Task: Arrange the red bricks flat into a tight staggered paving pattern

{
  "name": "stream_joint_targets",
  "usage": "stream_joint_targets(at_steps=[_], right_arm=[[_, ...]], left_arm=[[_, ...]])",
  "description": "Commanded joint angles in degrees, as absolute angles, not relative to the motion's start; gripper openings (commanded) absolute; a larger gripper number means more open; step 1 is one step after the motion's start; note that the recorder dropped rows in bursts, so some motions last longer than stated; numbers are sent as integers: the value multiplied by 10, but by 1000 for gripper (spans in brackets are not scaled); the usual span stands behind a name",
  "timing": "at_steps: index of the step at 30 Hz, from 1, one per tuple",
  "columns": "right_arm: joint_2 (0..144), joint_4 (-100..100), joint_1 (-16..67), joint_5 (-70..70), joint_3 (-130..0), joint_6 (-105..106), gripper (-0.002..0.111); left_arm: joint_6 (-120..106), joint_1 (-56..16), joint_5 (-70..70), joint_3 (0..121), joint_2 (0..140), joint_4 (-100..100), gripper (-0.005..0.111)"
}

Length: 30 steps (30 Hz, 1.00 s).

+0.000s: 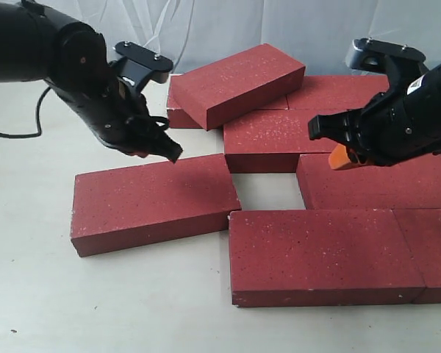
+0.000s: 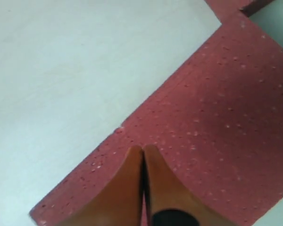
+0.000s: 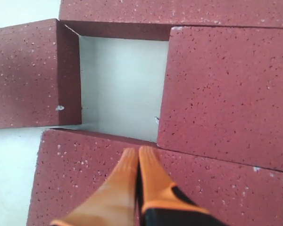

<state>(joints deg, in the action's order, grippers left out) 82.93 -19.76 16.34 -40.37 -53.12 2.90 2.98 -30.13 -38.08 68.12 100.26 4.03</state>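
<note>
– Near the middle of the white table (image 1: 132, 309), where do the dark red rectangular paver bricks (image 1: 316, 250) lie?
– Most lie flat and close together, from the near edge toward the far edge, around one bare square gap (image 1: 268, 190). One loose brick (image 1: 151, 209) lies flat but askew beside them, with its corner at the near row. One tilted brick (image 1: 239, 82) rests on top of the back ones, toward the far edge.
– And the grippers?
– The left gripper (image 1: 170, 152) is over the loose brick, its orange fingers (image 2: 127, 188) pressed together and holding nothing. The right gripper (image 1: 338, 151) hangs by the gap, also pressed together and empty.
– What could go wrong?
– I think a push off the centre would turn the loose brick, and its corner could jam on the near row or shove that row open. The gap also looks shorter than a brick. The tilted brick could slide down if its supports are bumped.
– What is unclear?
– Some bricks are cut off at the picture's side, so I cannot count them. But I can tell that neither gripper touches a brick.
</note>
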Motion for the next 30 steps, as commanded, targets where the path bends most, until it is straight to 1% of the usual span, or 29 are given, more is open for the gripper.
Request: stream_joint_targets(at_steps=[1, 4, 8, 11, 15, 18, 22, 26, 30], right_arm=[[833, -232, 161, -369, -535, 77, -1], [858, -275, 161, -356, -537, 115, -1], [904, -307, 161, -386, -571, 149, -1], [965, -312, 187, -391, -621, 160, -1], [1040, -287, 232, -386, -667, 160, -1], [1077, -271, 251, -359, -678, 173, -1], [1099, -262, 253, -350, -678, 173, -1], [1116, -262, 270, -346, -678, 184, -1], [1130, -261, 290, -343, -678, 191, -1]], left_arm=[[82, -255, -414, 680, 993, 58, 0], [89, -214, -439, 680, 993, 58, 0], [91, -164, -454, 679, 993, 55, 0], [90, -118, -467, 659, 993, 55, 0], [89, -86, -440, 624, 995, 49, 0], [89, -87, -410, 603, 1009, 29, 0], [83, -89, -385, 592, 1046, 0, 0], [0, -89, -369, 588, 1066, -82, 0], [-18, -89, -362, 587, 1067, -97, 0]])
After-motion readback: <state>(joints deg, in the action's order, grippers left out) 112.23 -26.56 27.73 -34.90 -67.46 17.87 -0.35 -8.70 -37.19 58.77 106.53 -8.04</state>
